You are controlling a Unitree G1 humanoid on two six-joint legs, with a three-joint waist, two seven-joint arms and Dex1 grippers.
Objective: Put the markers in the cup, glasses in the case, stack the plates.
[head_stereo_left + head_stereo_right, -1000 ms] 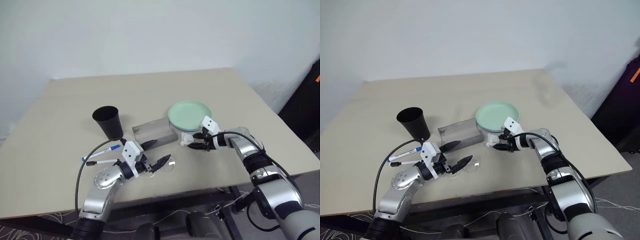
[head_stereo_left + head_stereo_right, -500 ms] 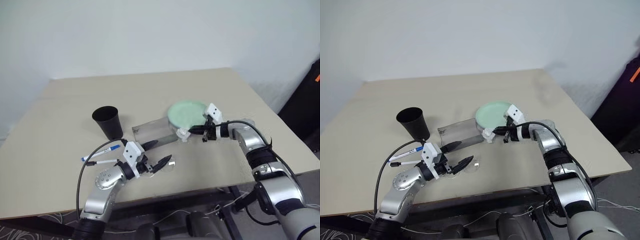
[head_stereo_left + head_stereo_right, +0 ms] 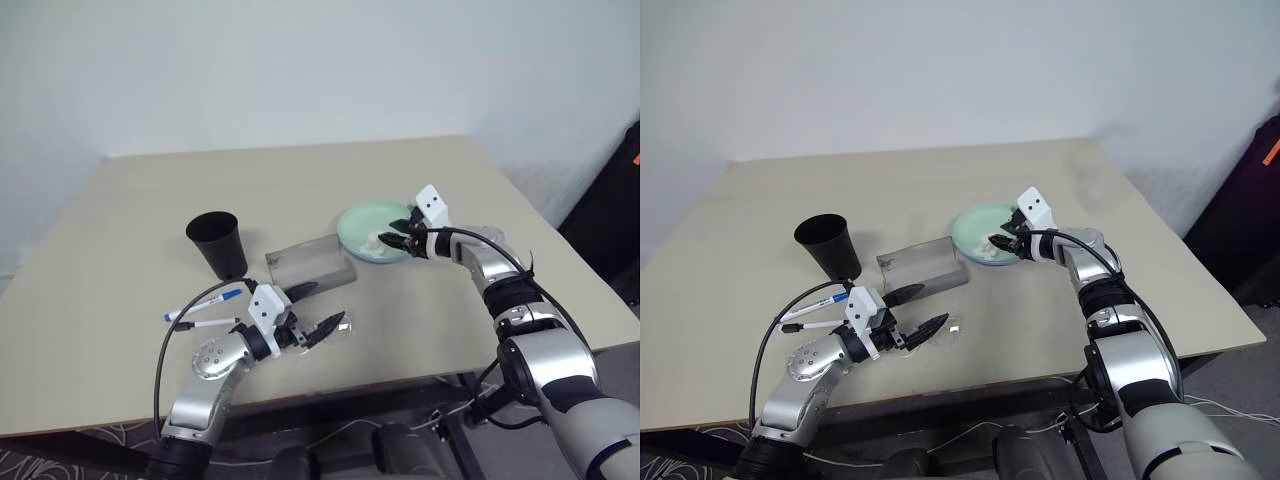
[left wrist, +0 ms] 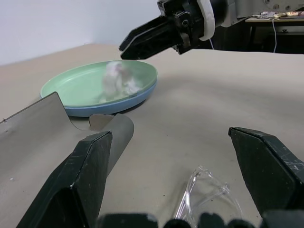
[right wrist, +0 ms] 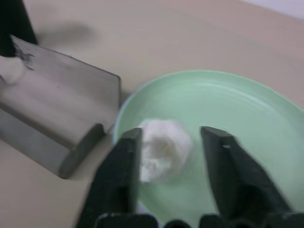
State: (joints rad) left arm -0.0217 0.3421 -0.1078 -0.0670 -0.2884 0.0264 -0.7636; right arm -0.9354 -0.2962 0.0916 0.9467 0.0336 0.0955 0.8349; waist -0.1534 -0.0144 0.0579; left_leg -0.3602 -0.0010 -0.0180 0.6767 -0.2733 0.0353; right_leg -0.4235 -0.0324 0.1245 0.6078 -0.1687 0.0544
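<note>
White wad (image 5: 164, 148) now being dropped on stacked plates (image 3: 352, 222) | right gripper (image 3: 398, 238) part-open above | left gripper (image 3: 315, 315) wide over glasses (image 4: 209, 195) | risk: wad being re-snagged, glasses being nudged off edge.

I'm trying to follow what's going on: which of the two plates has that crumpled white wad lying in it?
The mint green plate, the upper one of the stack, holds the white wad. The light blue plate lies beneath it, just its rim peeking out.
</note>
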